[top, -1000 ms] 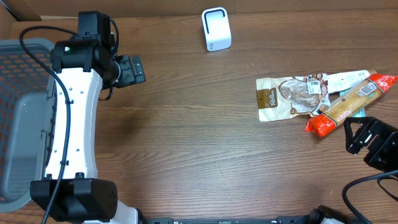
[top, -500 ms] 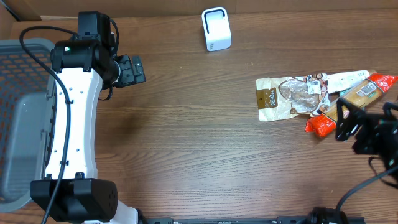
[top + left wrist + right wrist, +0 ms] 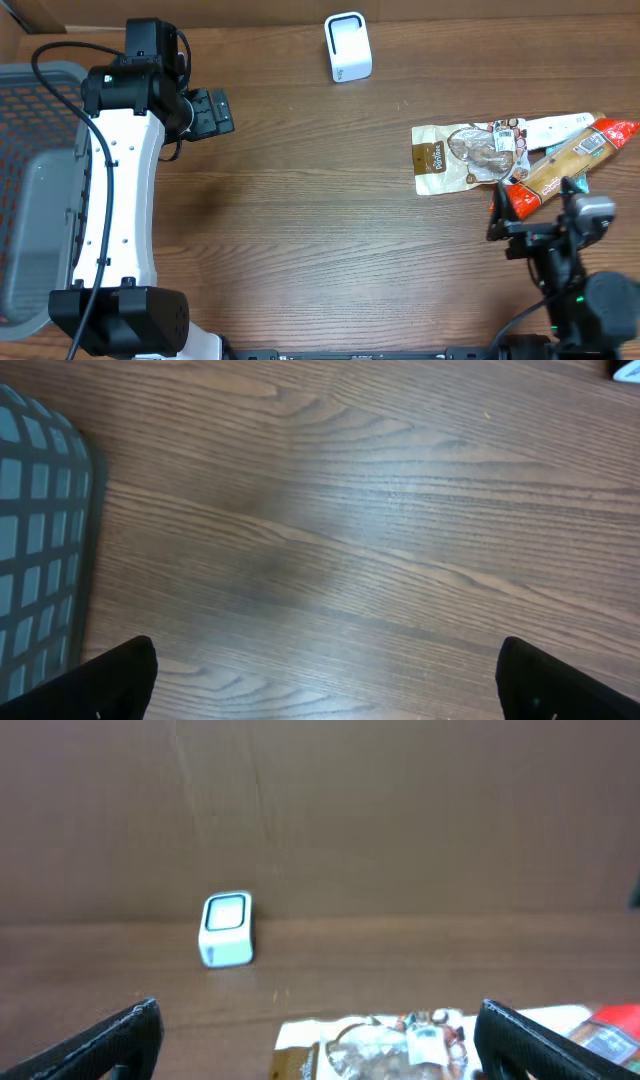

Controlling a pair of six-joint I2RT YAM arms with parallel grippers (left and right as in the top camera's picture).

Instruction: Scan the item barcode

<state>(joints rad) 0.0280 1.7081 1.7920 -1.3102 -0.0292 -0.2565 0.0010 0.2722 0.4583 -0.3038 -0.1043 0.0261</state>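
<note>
We take the scanner [image 3: 348, 46] as our landmark: it stands upright at the far edge of the table [image 3: 300, 220], its window facing the robot, which we judge lets a label be held up to it from the near side. Nothing is being shown to it yet. The goods lie well apart from the scanner, to its right and nearer the robot, in one loose heap. There a brown pouch [image 3: 465, 155] lies flat, a white pack [image 3: 555, 127] is beside it, and an orange-red packet [image 3: 560, 168] lies slanted across their edge. We cannot tell which is meant to go first. The right gripper [image 3: 533, 212] hangs at the near end of that packet, on the side away from the scanner, its jaws spread wide and holding nothing. Its wrist view looks over the pouch toward the scanner, so we judge it is lining up for a pick. The left gripper [image 3: 213, 112] waits to the scanner's left, jaws likewise spread and empty over bare wood, next to the grey basket [image 3: 40, 200], probably parked clear of the work.
</note>
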